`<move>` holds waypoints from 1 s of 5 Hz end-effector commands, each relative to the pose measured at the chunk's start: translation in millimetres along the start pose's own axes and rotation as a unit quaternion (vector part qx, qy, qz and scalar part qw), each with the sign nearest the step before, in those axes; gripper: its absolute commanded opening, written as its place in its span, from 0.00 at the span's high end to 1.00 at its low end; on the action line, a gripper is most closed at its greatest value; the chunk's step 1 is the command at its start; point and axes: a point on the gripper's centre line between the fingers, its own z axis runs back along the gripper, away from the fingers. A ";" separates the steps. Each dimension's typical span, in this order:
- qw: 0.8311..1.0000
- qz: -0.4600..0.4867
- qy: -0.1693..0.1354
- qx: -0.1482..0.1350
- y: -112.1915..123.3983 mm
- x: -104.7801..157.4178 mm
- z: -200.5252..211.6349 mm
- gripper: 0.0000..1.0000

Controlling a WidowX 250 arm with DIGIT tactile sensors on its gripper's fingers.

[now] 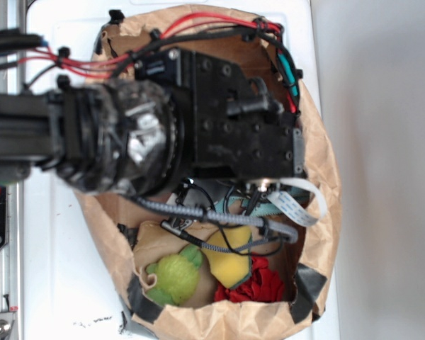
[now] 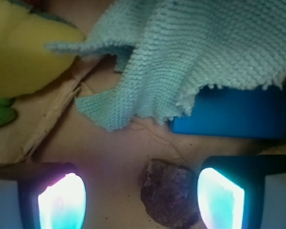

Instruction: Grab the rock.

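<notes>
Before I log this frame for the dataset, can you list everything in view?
rock: one, brown-grey, between the jaws, nearer the right-hand pad in the wrist view
blue block: one, partly under the cloth
cloth: one, pale teal, crumpled
plush toy: one, green and yellow, low in the bag
red item: one, beside the plush
paper bag: one, brown, holding everything
gripper: one, jaws open, pads glowing cyan

The blue block (image 2: 233, 114) lay partly hidden beneath the teal cloth (image 2: 181, 52). Below that block, the rock (image 2: 169, 193) was cut off by the wrist view's bottom edge. In the exterior view, the arm (image 1: 163, 120) hid both.
</notes>
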 end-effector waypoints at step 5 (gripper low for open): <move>0.992 0.014 -0.121 -0.015 27.7 -5.1 19.4 0.00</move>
